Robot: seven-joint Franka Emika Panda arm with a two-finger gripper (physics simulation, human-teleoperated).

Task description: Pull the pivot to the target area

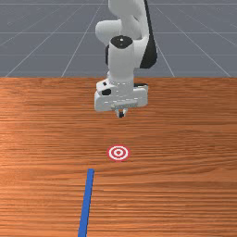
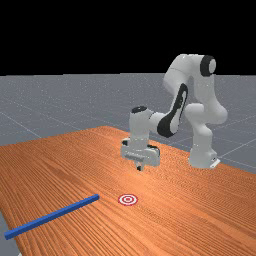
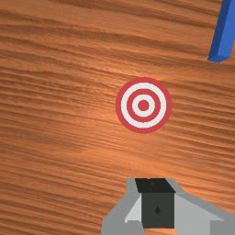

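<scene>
"Blue bar (image 1: 86,203) closest to us, folks, running up from the front view's bottom edge and leaning a touch toward that view's right as it goes!"

"And what a long, straight customer it is, lying along the wooden table (image 1: 185,185). Over to the far view: it slants across the boards, one end right at the table's edge, the other pointing in toward the middle."

"Where's the target (image 1: 118,152), then?"

"Just past the bar's inner end! Red and white rings, flat on the wood, to the front view's right of that end. Near each other, those two, but apart: the bar sits outside the rings."

"Now look up, here's the gripper (image 1: 121,114), fingertips pointing down, held above the table and well apart from the bar."

"Spread or closed, what do you make of it?"

"Closed! Both fingers (image 3: 158,210) are pressed against each other, dark tips meeting in the middle under that wide white hand."

"And the wrist view backs up the layout: rings nearer the fingertips, the bar's end farther out beyond them."

"Behind it all, the white and grey arm (image 2: 170,120) bends over from its base, reaching toward the far view's left, with the hand hanging upright at the end!"
</scene>
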